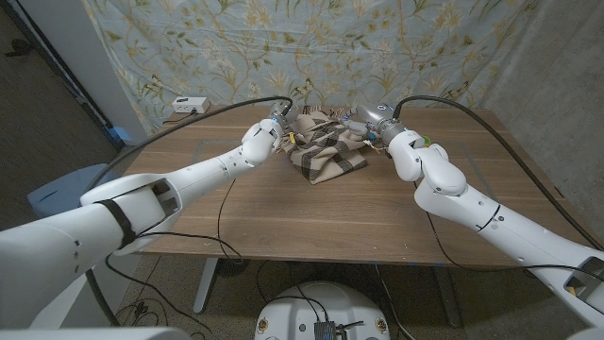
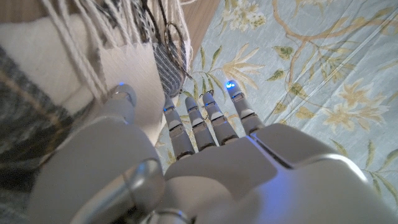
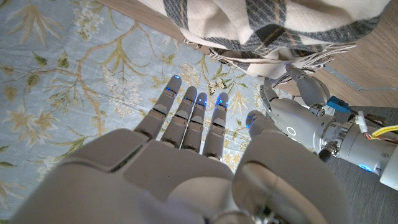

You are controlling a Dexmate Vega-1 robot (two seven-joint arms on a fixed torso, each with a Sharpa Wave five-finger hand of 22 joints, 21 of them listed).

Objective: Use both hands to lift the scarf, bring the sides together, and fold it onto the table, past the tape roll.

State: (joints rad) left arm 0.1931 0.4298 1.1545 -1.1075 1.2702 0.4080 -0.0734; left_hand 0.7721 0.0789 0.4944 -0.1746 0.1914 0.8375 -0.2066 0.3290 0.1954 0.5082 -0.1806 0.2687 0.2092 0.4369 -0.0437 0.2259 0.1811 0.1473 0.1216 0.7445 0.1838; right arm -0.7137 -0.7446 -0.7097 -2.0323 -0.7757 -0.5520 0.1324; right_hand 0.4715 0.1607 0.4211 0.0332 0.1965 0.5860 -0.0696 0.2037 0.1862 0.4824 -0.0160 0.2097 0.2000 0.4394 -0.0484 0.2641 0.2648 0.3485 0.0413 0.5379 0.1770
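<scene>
1. Head view: I see the scarf (image 1: 324, 144) bunched in a plaid heap on the far half of the wooden table (image 1: 330, 212), at about 12 o'clock from the table's centre. My left hand (image 1: 272, 132) sits at the heap's 9 o'clock edge, touching the cloth; my right hand (image 1: 363, 123) sits at its 3 o'clock edge, just clear of the cloth. From here I cannot tell whether my left hand grips the fabric. A small white box (image 1: 190, 105) lies at the table's far corner, around 10 o'clock. A floral curtain (image 1: 311, 52) hangs behind the table.

2. Left wrist view: my left hand (image 2: 186, 168) has its fingers (image 2: 211, 115) stretched out straight and slightly apart, closed on nothing. The thumb (image 2: 121, 99) lies against the scarf (image 2: 43, 81), whose cream fringe (image 2: 87, 43) hangs across it. The hand looks open, merely touching the cloth.

3. Right wrist view: my right hand (image 3: 180, 162) also has its fingers (image 3: 186, 115) extended side by side towards the curtain (image 3: 68, 74), holding nothing. The scarf (image 3: 273, 25) lies beyond the fingertips, apart from them. My left hand (image 3: 298, 112) shows just beside the scarf's fringed edge.
</scene>
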